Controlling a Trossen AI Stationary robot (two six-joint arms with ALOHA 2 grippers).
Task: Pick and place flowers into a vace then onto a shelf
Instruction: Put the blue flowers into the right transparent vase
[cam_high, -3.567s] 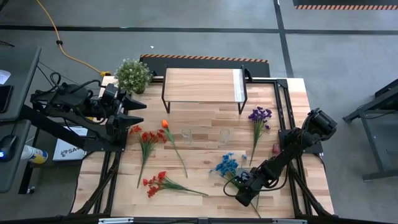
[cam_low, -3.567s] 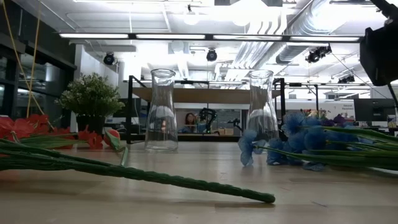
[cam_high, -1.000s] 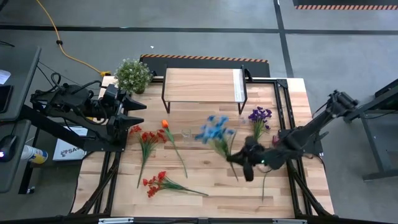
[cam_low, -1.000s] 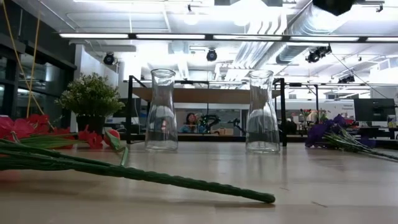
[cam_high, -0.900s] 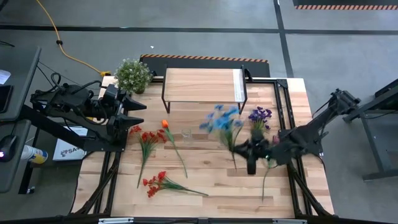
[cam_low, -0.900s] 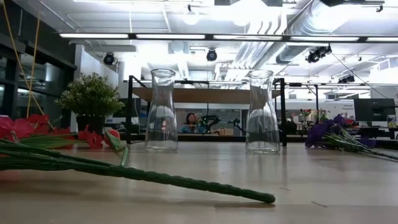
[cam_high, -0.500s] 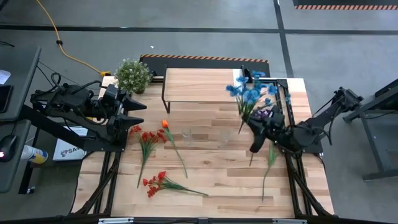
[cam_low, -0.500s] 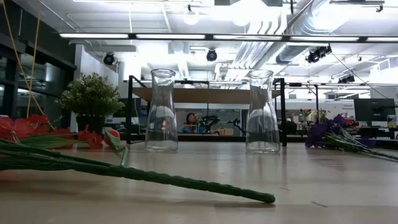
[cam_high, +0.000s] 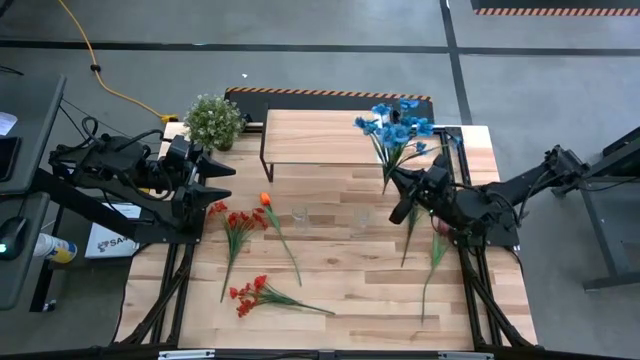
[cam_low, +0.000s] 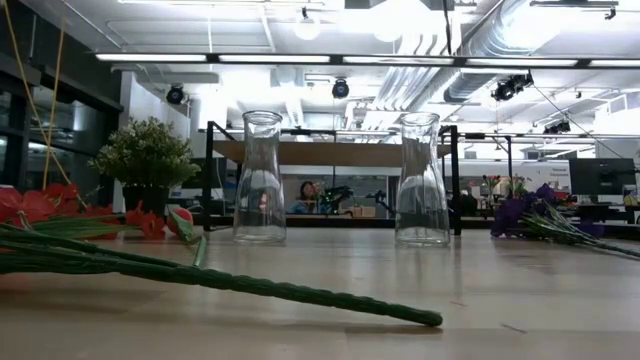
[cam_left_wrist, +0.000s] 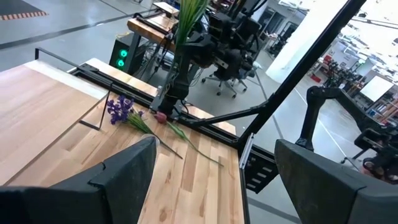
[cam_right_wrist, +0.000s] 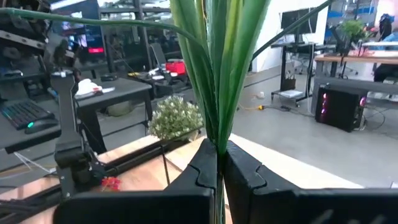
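The right gripper (cam_high: 400, 198) is pinched tight on the stalk of the blue flower stem (cam_high: 397, 130), holding it in the air over the right end of the shelf (cam_high: 322, 138); in the right wrist view only its green stalk and leaves (cam_right_wrist: 217, 68) show, rising from between the closed fingers (cam_right_wrist: 202, 173), with the blooms cut off above the frame. The low view catches neither arm, only the thin lower end of the lifted stem at the top. The left gripper (cam_high: 212, 172) waits at the table's left edge with its fingers (cam_left_wrist: 127, 171) spread wide and nothing between them. Two clear glass vases (cam_low: 260, 178) (cam_low: 421, 180) stand upright in the middle of the table (cam_high: 330, 270), faint and hard to pick out from above. The purple flowers (cam_high: 432, 222) are mostly hidden under the right arm in the high view, though the left wrist view shows them lying flat (cam_left_wrist: 121, 111). The red flowers (cam_high: 240, 225), the orange bud stem (cam_high: 267, 203) and another red stem (cam_high: 255, 292) lie on the left half. A bushy potted plant (cam_high: 213, 120) stands at the back left corner.
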